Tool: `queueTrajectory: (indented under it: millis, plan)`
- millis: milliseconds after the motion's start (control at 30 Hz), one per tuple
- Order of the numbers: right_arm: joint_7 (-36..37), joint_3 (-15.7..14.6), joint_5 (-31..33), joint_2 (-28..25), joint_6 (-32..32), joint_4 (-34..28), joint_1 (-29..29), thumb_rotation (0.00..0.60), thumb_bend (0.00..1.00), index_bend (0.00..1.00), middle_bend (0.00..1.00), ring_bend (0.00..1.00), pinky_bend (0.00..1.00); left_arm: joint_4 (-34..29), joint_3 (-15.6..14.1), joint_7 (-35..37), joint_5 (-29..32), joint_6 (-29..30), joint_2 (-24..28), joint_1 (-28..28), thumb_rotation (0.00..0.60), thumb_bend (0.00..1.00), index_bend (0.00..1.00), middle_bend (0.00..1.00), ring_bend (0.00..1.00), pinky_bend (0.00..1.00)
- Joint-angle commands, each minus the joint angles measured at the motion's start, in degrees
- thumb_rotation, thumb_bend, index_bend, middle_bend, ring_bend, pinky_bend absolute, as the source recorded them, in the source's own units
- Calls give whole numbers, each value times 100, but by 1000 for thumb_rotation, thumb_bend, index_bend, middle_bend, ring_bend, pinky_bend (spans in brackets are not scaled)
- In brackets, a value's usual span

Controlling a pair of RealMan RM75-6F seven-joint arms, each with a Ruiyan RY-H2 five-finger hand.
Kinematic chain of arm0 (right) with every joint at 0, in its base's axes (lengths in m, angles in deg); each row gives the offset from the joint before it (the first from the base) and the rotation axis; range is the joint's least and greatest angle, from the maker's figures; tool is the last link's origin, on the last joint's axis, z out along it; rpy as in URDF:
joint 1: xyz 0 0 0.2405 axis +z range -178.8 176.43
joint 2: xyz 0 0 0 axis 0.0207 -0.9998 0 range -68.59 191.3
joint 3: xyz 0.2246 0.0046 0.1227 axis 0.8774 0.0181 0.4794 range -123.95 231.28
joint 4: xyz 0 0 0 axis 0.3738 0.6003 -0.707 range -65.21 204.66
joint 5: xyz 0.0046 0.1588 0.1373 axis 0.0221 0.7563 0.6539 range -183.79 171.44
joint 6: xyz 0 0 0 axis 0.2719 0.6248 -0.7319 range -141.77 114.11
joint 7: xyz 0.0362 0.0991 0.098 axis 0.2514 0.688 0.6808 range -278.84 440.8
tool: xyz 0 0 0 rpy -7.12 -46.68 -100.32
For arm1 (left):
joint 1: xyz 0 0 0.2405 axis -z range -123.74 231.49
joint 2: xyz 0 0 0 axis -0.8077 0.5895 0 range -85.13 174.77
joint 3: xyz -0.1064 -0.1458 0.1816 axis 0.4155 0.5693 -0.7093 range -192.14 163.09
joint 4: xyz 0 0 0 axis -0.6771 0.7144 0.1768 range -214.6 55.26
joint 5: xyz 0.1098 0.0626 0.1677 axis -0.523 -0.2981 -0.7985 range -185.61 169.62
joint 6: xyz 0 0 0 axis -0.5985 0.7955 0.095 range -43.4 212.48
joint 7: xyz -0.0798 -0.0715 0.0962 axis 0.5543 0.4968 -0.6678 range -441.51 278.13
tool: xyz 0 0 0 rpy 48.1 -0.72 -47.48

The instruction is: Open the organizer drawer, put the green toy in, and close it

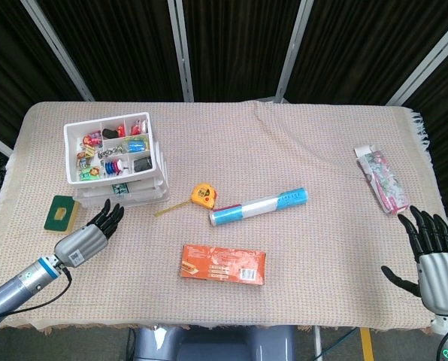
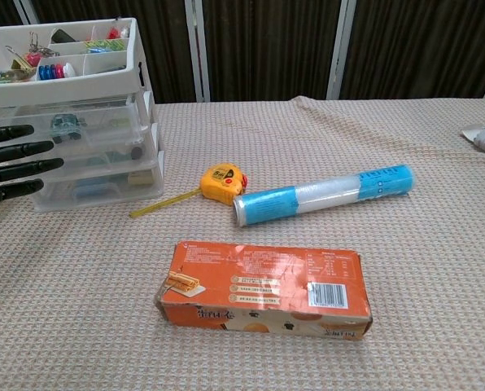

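Organizer [image 1: 117, 162] stands one; both hands, left [image 1: 89, 237] and right [image 1: 434, 256], hold nothing, fingers spread.

Dark curtains [image 1: 231, 45] behind clothed table [image 1: 314, 248]

Nothing legible anywhere. Print and a barcode on the orange box [image 2: 263, 291], too small to read. Lettering on the blue tube [image 2: 324, 194], likewise blurred.

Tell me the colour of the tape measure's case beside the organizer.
The tape measure has a yellow-orange case, with its yellow blade pulled out toward the organizer. Clearest in the chest view.
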Motion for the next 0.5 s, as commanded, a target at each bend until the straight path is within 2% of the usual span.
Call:
queueTrajectory:
  millis: [33,500]
  plan:
    - [-9,-6,-4,3,-6,-3,0,600,4,102,0,0,19,92,48,53,112,-22,-41,14,600,924,251,97,88,141]
    - [-24,-9,10,4,-32,-8,4,600,5,102,0,0,19,520,237,377,715,-154,-163,36,600,923,251,97,87,141]
